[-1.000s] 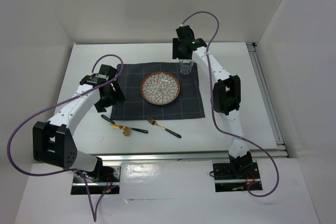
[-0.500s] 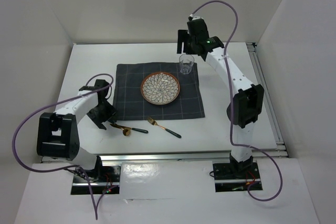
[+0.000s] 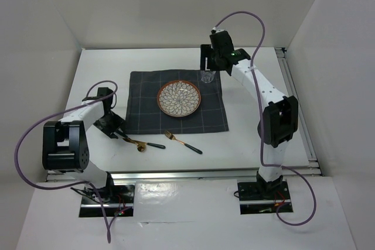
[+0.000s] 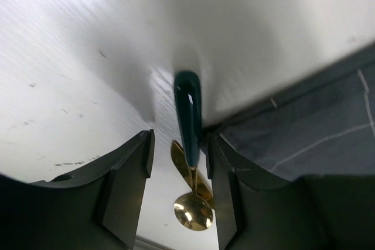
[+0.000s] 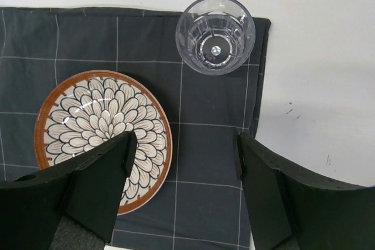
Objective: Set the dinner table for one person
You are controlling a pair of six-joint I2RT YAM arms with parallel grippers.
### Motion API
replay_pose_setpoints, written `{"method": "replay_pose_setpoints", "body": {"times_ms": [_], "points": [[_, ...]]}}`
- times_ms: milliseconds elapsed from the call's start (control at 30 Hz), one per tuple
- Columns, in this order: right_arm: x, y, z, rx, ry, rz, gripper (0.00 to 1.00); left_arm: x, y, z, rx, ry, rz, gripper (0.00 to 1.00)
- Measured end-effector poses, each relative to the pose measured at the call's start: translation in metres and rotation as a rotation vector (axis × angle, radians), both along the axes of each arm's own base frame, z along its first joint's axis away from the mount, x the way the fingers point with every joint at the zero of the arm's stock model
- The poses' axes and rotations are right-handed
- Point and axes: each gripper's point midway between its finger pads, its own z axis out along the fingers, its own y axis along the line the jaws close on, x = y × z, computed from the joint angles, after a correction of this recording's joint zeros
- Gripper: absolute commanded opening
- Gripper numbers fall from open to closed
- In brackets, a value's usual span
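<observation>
Near-left on the counter (image 3: 263, 139), just off the placemat's (image 3: 146, 118) corner: spoon (image 4: 188, 109), lying flat, teal handle between the half-parted fingers of the left end effector (image 4: 179, 144), gap on one side, not clamped. Long axis diagonal: handle far-left, gold bowl near-right. Above the placemat: right end effector (image 5: 184, 141), spread wide, empty; glass (image 5: 215, 26) ahead, plate (image 5: 102, 139) beside it.

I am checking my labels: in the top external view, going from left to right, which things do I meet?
The left gripper → spoon → fork → glass; the plate overlaps the fork, so it is left out.
</observation>
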Motion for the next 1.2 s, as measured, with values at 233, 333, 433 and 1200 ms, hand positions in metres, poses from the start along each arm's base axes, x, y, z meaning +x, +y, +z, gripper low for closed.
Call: {"method": "replay_pose_setpoints", "body": {"times_ms": [233,333,433,1200], "points": [[-0.001,-0.002,-0.005,-0.012,0.009,-0.004,0.77,0.0,0.025,-0.005,-0.003,-0.007,0.087,0.57],[-0.001,-0.002,-0.005,-0.014,0.008,-0.004,0.77,0.001,0.024,-0.012,-0.016,0.006,0.08,0.57],[-0.001,-0.003,-0.005,-0.017,0.007,-0.007,0.77,0.004,0.022,-0.012,-0.032,0.01,0.066,0.49],[-0.014,-0.011,-0.019,-0.056,0.043,-0.025,0.77,0.062,0.022,0.093,-0.115,-0.268,0.159,0.0]]}}
